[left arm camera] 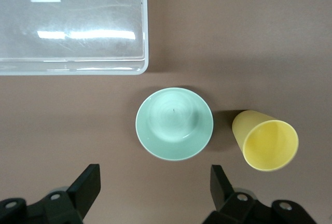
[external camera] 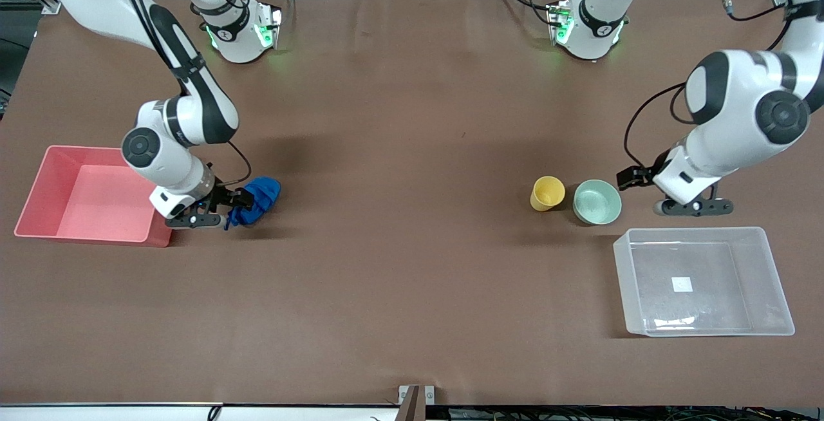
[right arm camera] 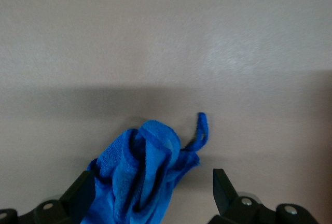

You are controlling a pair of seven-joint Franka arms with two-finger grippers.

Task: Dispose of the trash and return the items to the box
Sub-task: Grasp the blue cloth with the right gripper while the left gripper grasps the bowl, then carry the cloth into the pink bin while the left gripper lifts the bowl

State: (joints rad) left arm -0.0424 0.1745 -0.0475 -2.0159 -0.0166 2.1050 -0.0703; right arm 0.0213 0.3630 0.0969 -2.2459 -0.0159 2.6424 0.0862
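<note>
Clock directions were read on the front view, with twelve toward the robots' bases. The trash, a crumpled blue wad (external camera: 257, 199) with a thin loop at one end, was seen lying on the brown table (external camera: 412, 150) at about nine o'clock from the table's centre. The right gripper (external camera: 233, 210) was being lowered towards it. In the right wrist view the gripper (right arm camera: 153, 177) was shown with its jaws spread. The wad (right arm camera: 145, 172) lay below them, nearer to one finger than to the other, so nothing was clamped. The pink bin (external camera: 38, 189) was found at nine o'clock from the wad, just beside the gripper, with the right arm's wrist over its corner.

The yellow cup (external camera: 547, 193) and the mint-green bowl (external camera: 597, 201) were seen at about three o'clock from the table's centre. They stood upright and just beside each other, the cup at nine o'clock from the bowl. The clear box (external camera: 702, 233) was placed at about five o'clock from the bowl, nearer to the front camera, with a white sticker on its base.

The left gripper (external camera: 692, 208) was held over bare table at three o'clock from the bowl. In the left wrist view the gripper (left arm camera: 155, 175) was shown spread wide and holding nothing. The bowl (left arm camera: 174, 123), the cup (left arm camera: 267, 141) and a corner of the box (left arm camera: 144, 37) were visible past its fingers.
</note>
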